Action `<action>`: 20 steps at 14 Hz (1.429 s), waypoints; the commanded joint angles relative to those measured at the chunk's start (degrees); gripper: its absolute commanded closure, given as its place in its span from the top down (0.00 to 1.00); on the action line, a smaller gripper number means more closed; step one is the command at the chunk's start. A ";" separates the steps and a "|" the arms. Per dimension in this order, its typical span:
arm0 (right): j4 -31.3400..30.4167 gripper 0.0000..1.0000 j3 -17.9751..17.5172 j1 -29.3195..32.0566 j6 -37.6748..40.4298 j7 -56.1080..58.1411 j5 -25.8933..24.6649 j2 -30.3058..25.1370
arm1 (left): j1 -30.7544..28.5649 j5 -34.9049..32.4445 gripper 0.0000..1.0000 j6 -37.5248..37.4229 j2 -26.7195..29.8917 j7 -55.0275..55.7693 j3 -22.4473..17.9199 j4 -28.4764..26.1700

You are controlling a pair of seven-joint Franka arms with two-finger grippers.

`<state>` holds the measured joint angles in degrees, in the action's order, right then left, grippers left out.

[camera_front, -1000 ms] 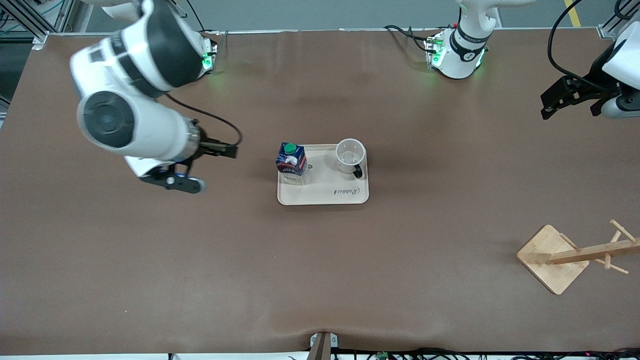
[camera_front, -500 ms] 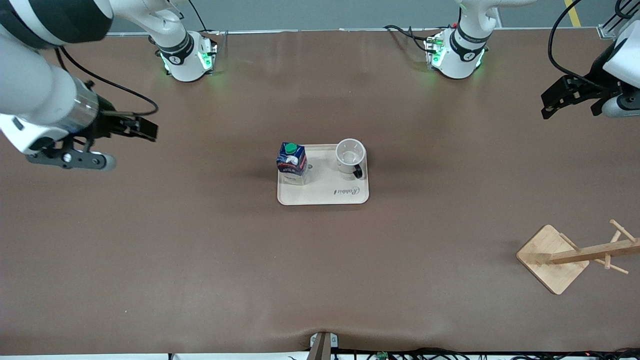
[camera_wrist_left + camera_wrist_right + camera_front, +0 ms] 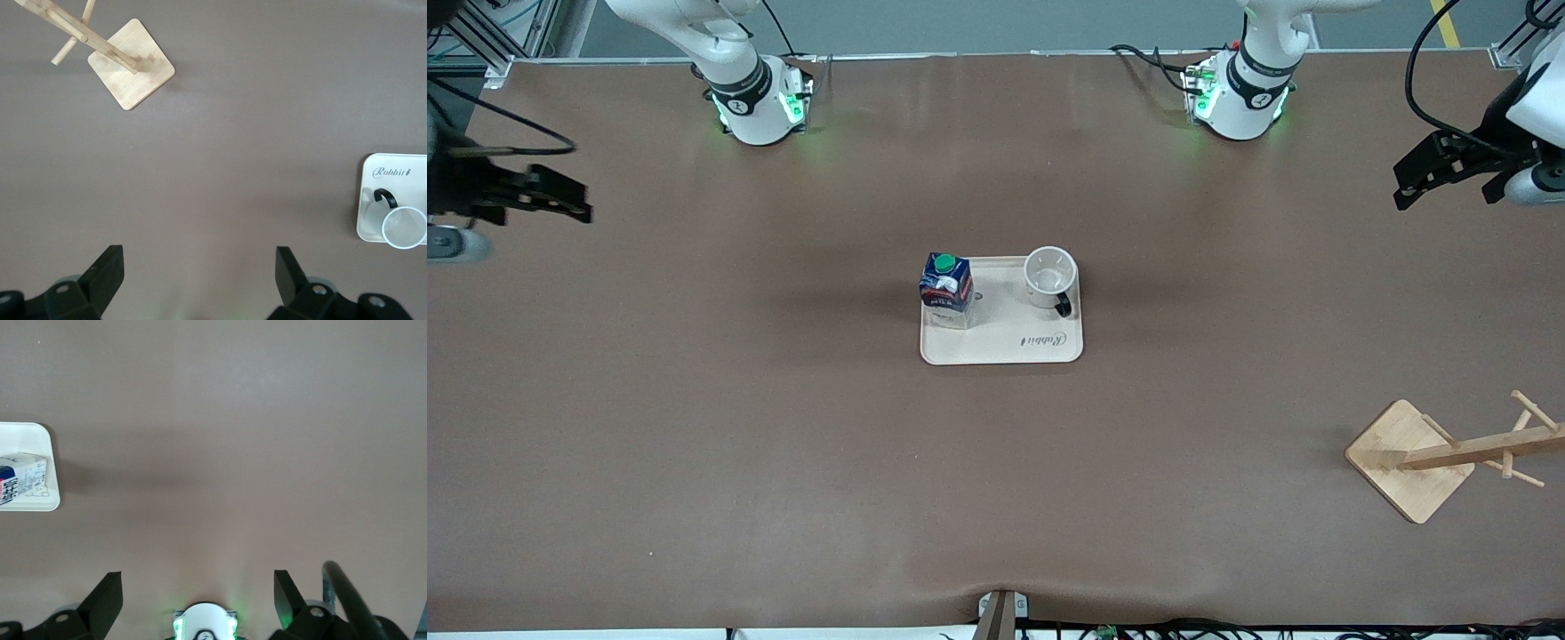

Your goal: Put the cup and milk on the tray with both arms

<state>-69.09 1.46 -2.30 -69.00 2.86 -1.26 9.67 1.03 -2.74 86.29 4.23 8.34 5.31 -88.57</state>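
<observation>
Milk (image 3: 945,286), empty cup (image 3: 1048,277) upright on tray (image 3: 1005,348); both end effectors spread wide, empty.

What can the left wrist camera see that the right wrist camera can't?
Only the left wrist view shows the cup, standing on the tray with its black handle, the "Rabbit" lettering, and the wooden rack on the table. Its own left gripper hangs open over bare table.

Only the right wrist view shows the milk on the tray and a green-lit robot base. The right gripper is open too.

Both show part of the cream tray and the brown table.
</observation>
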 commanded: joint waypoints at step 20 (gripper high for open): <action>-21.97 1.00 -1.90 5.38 -10.71 -4.27 2.05 -15.03 | 0.02 0.98 1.00 -0.95 -0.01 -0.95 0.40 2.17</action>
<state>-89.75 -0.36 3.10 -79.69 -0.20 -0.23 -4.08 1.30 -2.74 86.23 4.29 8.34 5.66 -87.18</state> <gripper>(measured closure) 0.000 0.000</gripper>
